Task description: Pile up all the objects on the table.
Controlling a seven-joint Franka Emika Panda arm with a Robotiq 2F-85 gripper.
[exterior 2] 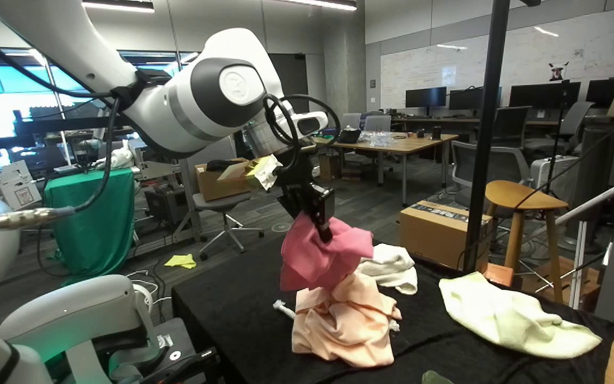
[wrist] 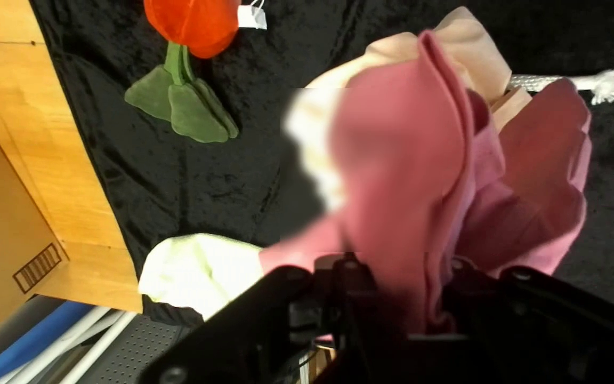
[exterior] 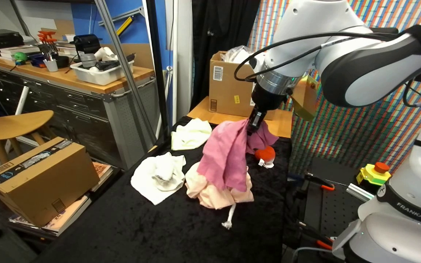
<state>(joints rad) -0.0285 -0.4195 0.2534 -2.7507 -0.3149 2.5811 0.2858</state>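
The gripper (exterior 2: 325,233) is clamped on the pink cloth (exterior 2: 309,261); better lower it fully onto the peach cloth (exterior 2: 344,330), inside the table (exterior 2: 237,298) edges, before release.

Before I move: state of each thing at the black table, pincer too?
Pincer: closed on pink cloth
Pink cloth: bunched, hanging over peach cloth, contact unclear
Peach cloth: crumpled heap
White rope: partly under peach cloth, frayed end out
White cloth: crumpled
Pale yellow cloth: loosely spread, rumpled
Red plush tulip: lying on its side
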